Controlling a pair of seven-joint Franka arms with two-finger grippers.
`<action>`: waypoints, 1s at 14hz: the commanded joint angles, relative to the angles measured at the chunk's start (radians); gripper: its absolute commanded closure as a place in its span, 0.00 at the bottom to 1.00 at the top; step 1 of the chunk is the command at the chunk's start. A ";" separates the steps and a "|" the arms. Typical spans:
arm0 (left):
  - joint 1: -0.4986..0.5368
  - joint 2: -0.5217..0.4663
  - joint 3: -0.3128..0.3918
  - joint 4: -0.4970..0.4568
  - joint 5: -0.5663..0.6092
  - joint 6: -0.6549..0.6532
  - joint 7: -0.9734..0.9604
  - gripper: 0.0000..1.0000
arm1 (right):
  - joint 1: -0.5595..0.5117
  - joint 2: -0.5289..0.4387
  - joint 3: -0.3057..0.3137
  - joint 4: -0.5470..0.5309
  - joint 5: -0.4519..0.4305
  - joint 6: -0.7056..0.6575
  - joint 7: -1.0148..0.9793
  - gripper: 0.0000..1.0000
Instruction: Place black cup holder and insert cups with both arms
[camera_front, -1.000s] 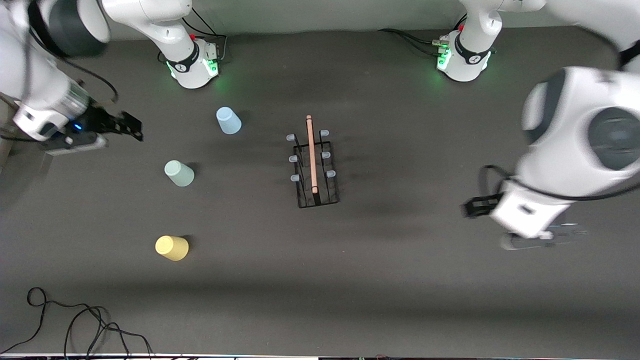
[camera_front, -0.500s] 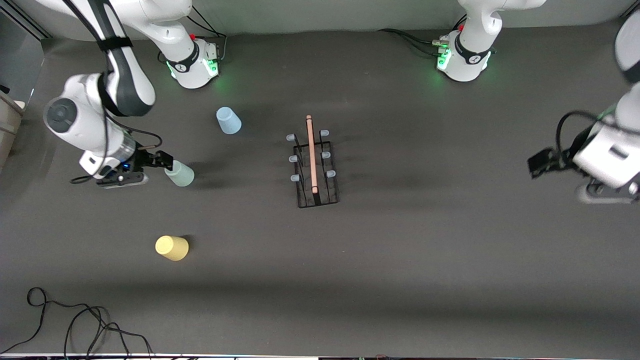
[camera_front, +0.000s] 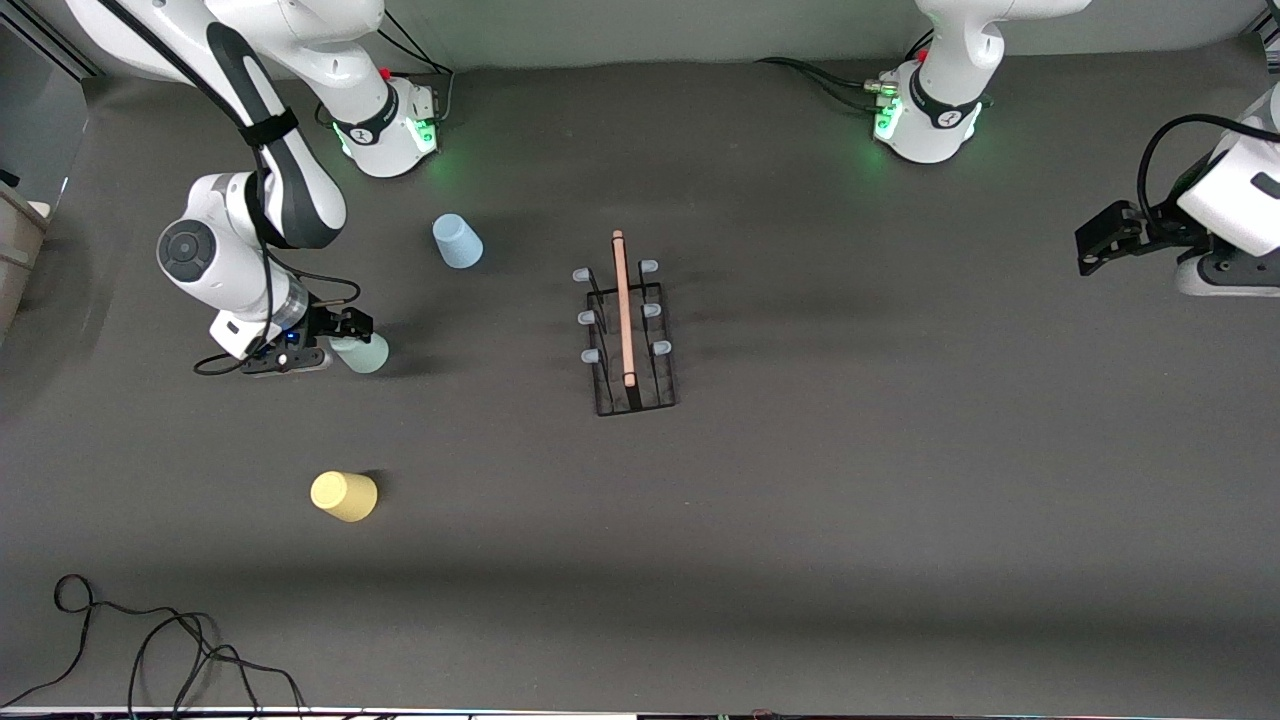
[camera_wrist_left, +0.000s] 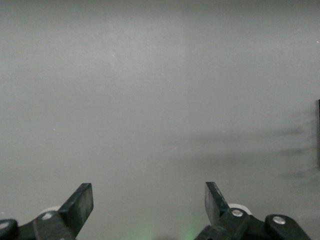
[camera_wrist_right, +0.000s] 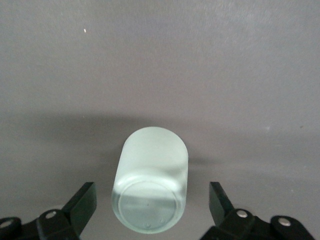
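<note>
Bare table lies open all around the black cup holder, the blue cup and the yellow cup stand well apart, and the green cup sits between the right gripper's spread fingers.

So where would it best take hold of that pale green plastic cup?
Around the round side wall of the pale green plastic cup, from the right arm's end of the table: it stands upside down, and the right tool is open either side.

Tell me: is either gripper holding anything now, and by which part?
Nothing is held. The right gripper is open, its fingers on either side of the green cup without touching it. The left gripper is open over bare table.
</note>
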 joint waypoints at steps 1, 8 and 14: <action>0.000 -0.035 -0.001 -0.080 -0.026 0.038 -0.035 0.01 | 0.001 0.010 -0.008 -0.012 -0.013 0.020 0.007 0.11; 0.035 -0.026 0.004 -0.069 -0.036 0.054 -0.056 0.02 | 0.004 -0.175 -0.026 0.043 -0.011 -0.145 0.012 0.78; 0.105 0.032 0.008 -0.060 -0.026 0.108 0.044 0.01 | 0.015 -0.352 -0.008 0.395 -0.045 -0.777 0.108 0.80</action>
